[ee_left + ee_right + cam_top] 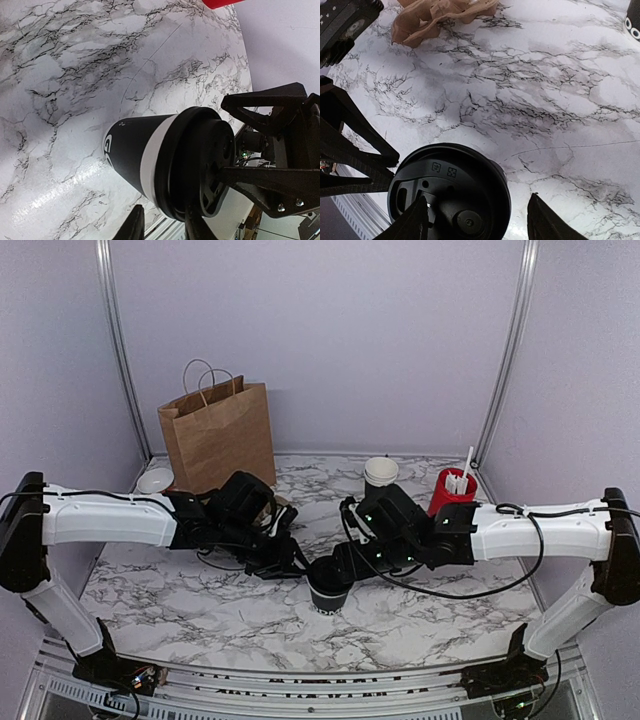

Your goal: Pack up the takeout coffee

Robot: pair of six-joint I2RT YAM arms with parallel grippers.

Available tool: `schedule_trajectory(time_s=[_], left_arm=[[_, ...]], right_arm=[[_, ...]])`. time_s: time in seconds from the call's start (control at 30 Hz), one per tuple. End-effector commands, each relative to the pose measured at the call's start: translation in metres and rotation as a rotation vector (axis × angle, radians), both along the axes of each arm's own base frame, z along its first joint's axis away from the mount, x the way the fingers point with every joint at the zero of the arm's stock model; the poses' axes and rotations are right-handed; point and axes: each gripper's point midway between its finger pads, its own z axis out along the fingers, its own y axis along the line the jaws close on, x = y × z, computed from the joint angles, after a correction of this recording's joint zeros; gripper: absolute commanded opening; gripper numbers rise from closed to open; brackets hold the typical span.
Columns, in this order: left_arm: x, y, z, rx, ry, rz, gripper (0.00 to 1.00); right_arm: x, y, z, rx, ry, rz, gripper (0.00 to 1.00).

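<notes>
The takeout coffee (330,587) is a black cup with white lettering, a white rim and a black lid, standing on the marble table at the front centre. My left gripper (298,565) is at its left side. In the left wrist view (164,229) it is open, with one finger (196,227) against the lid's edge and the cup (150,155) just beyond the tips. My right gripper (346,562) hovers over the lid (451,192). It is wide open in the right wrist view (480,220), with one finger (415,220) above the lid's top.
A brown paper bag (218,435) stands open at the back left, with a white dish (155,480) beside it. A brown cardboard cup carrier lies behind the cup. A stack of cups (380,474) and a red cup of white sticks (452,490) stand back right.
</notes>
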Motion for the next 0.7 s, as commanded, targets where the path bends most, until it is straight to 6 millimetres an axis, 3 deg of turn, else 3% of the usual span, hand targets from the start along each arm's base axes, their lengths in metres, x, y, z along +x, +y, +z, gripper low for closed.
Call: schedule_trajectory(time_s=[0.0, 0.67], left_arm=[[-0.005, -0.004, -0.012, -0.005, 0.030, -0.005, 0.27], [0.000, -0.025, -0.007, -0.101, 0.052, 0.007, 0.15]], right_arm=[[-0.005, 0.003, 0.004, 0.026, -0.002, -0.004, 0.65], [-0.011, 0.010, -0.002, 0.043, 0.005, -0.012, 0.62]])
